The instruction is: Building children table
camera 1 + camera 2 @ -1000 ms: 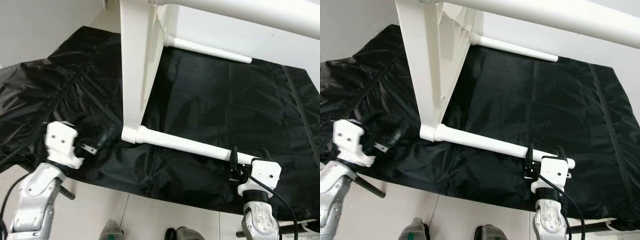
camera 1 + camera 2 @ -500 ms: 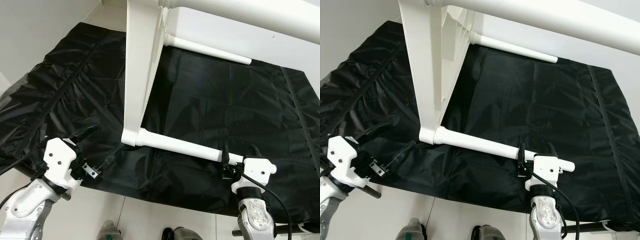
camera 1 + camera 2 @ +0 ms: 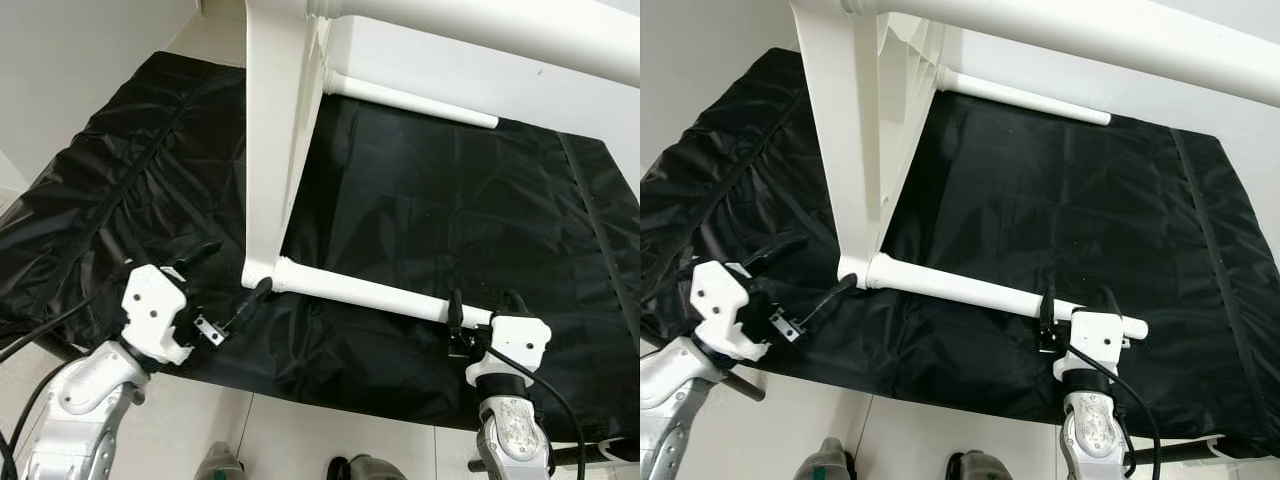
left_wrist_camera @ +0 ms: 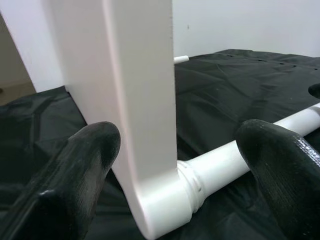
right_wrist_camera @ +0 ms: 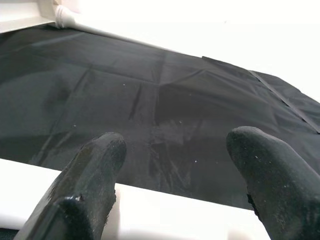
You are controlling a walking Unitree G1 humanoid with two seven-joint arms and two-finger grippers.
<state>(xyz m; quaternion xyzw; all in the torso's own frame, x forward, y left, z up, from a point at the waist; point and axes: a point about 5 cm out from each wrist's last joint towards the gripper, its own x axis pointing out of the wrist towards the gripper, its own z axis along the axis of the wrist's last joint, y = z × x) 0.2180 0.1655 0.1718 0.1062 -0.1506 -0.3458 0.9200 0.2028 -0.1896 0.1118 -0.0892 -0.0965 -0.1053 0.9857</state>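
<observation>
White children table [image 3: 275,130] lies tipped on black sheet [image 3: 440,200] over pale floor [image 3: 200,440].

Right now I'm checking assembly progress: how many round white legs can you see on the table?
2. The near leg lies over the black sheet by both grippers; the far leg sits behind. Others may be hidden.

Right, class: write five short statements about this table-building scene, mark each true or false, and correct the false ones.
1. The white table stands over a black sheet. True.
2. The left gripper is shut. False: its fingers are spread, facing the corner where the lower leg joins the table.
3. The right gripper is at the lower leg's free end. True.
4. The sheet is red. False: black.
5. A second round leg shows farther back. True.
</observation>
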